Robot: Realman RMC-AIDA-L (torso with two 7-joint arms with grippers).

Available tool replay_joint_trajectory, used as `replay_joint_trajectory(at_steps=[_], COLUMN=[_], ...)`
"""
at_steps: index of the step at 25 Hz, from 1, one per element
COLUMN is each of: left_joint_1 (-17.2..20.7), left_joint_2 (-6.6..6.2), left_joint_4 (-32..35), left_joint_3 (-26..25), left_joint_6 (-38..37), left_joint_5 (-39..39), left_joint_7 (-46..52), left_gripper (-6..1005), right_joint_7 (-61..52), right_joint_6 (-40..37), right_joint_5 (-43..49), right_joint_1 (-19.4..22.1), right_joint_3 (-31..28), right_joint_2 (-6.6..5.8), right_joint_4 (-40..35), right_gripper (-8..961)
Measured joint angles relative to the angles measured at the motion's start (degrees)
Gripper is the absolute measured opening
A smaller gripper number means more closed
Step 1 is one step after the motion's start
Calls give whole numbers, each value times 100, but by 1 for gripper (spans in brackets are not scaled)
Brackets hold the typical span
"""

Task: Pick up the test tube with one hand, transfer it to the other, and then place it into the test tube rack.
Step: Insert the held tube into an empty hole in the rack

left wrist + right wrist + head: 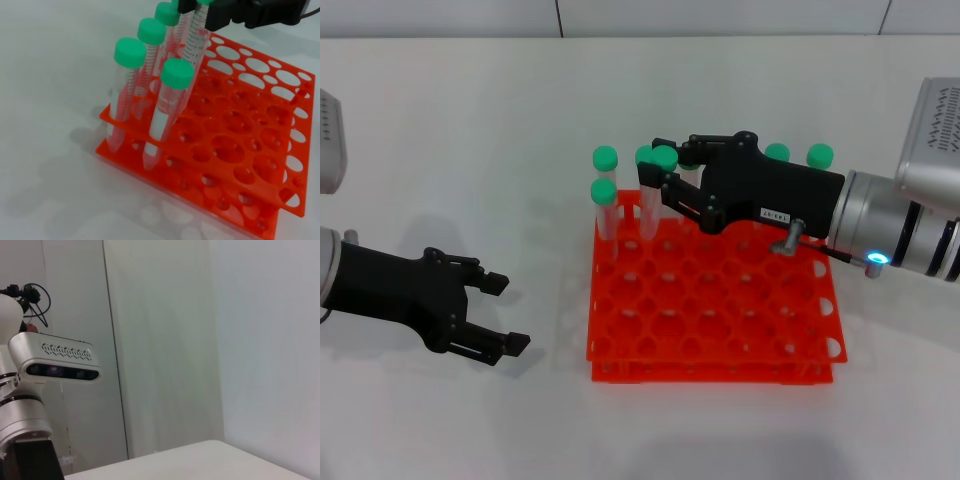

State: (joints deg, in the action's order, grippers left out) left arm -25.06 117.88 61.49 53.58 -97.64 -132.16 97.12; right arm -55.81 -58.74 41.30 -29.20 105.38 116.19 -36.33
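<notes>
The orange-red test tube rack [720,345] stands in the middle of the table. My right gripper [656,165] reaches over the rack's back left part and is shut on a green-capped test tube [650,215]. It holds the tube upright just below the cap, with the lower end down at the rack's second row from the back. In the left wrist view the same tube [196,40] hangs from the black gripper [240,12] behind other tubes. My left gripper [510,313] is open and empty, low over the table to the left of the rack.
Several other green-capped tubes stand in the rack: four at the back left corner [603,195] and two at the back right [819,155]. The left wrist view shows the corner tubes [170,105] close up. The right wrist view shows a wall, the table's edge and my left arm with its camera.
</notes>
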Motion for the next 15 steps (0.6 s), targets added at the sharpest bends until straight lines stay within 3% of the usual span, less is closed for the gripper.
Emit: replay_joint_trajectory(at_steps=[15], left_joint_1=[-34], left_joint_2=[17], left_joint_4=[-7], left_joint_3=[-6], left_joint_6=[9], left_joint_5=[-2], left_joint_7=[-34], left_gripper=[874], right_joint_7=[1], right_joint_6=[16], right_joint_5=[0], right_joint_1=[-14], right_joint_3=[62], right_joint_2=[0], right_joint_4=[83], right_gripper=[265])
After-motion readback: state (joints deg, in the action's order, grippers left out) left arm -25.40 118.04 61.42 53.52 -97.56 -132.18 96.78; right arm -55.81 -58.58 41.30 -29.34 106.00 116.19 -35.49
